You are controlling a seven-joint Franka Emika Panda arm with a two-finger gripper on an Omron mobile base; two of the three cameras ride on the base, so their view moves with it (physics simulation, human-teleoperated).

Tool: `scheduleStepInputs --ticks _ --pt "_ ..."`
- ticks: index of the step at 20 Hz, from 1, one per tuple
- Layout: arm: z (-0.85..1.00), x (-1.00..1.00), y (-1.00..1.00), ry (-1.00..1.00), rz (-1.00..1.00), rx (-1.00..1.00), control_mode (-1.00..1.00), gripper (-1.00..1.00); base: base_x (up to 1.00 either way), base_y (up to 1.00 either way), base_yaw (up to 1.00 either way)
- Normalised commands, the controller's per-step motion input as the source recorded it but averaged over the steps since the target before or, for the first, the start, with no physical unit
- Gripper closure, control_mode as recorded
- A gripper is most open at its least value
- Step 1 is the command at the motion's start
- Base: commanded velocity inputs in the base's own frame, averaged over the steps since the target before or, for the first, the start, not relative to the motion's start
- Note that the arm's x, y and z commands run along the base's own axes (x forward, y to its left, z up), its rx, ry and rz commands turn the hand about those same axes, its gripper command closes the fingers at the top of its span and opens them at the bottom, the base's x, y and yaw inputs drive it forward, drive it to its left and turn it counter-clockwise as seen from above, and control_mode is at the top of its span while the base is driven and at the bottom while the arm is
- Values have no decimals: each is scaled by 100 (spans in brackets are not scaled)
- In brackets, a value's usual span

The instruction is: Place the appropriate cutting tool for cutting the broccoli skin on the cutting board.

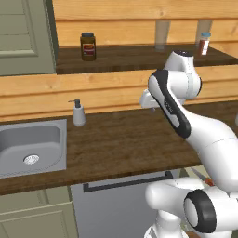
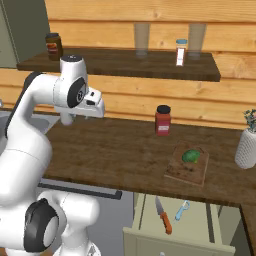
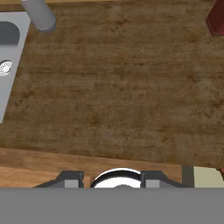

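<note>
Gripper [image 3: 112, 177] is hovering above bare countertop [image 3: 113, 96] near the sink [image 1: 32, 148], jaws spread, pinching nothing. Cutting tool [image 2: 163, 216] is lying in the open drawer [image 2: 175, 225] well to the right and nearer, long axis running near-to-far. Right base view is showing the broccoli [image 2: 190, 156] sitting on the cutting board [image 2: 187, 165]; left base view is catching just a sliver of the drawer.

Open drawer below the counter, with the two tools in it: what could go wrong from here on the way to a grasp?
1. The orange-handled knife with the grey blade and the light-blue peeler lie close together in the open cream drawer; the wrong one could be grabbed or nudged.
2. The open gripper hangs over bare counter, far from the drawer; a low swing might clip the red jar with the black lid.
</note>
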Motion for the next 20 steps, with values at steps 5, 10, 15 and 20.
scheduleStepInputs --ticks 5,10,15,20 --pt "-8 -43 -9 -3 -2 0 -100 -100 0 0 0" --pt "-45 -67 -89 -2 -11 6 -100 -100 0 0 0" --pt "-77 -42 -92 8 -6 -3 -100 -100 0 0 0" --pt "-82 -40 -75 8 -2 -8 -100 -100 0 0 0"
